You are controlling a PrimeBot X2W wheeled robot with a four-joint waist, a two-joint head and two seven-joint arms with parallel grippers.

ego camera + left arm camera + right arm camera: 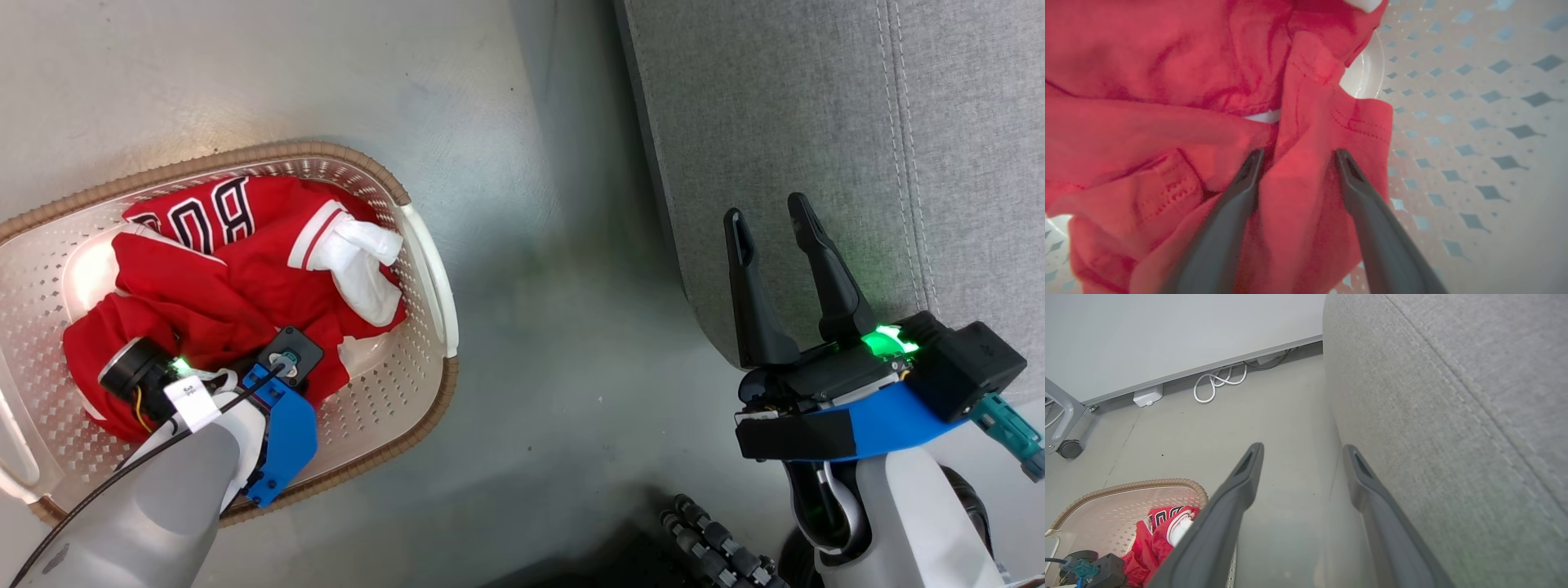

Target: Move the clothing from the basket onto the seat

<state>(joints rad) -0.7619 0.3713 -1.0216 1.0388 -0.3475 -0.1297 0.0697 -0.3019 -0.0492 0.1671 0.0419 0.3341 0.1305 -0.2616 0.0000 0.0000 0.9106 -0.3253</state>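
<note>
Our left gripper sits nearest, down inside the basket, its two dark fingers spread wide with a raised fold of the clothing standing between them. The cloth brushes the fingers, but the jaws have not pinched in, so we hold nothing there yet.

All the clothing lies crumpled in the basket on the floor: a red heap with dark lettering uppermost and a white panel flopped toward the right-hand rim. None of it is on the seat, which stands well apart to our right. Our right gripper hangs beside the seat's edge, fingers wide apart and empty.

We judge the fabric thin, light and limp, and probably a little slick. It will not keep any shape; it will drape, trail and perhaps snag the rim as it comes up. The garments are tangled, so one may drag the other or slide loose halfway.

The fold between our left fingers looks a fair place to bite, best taken deep so several layers bunch together. The stitched hem just beyond it, being doubled cloth, should hold more surely than a single sheet.
</note>
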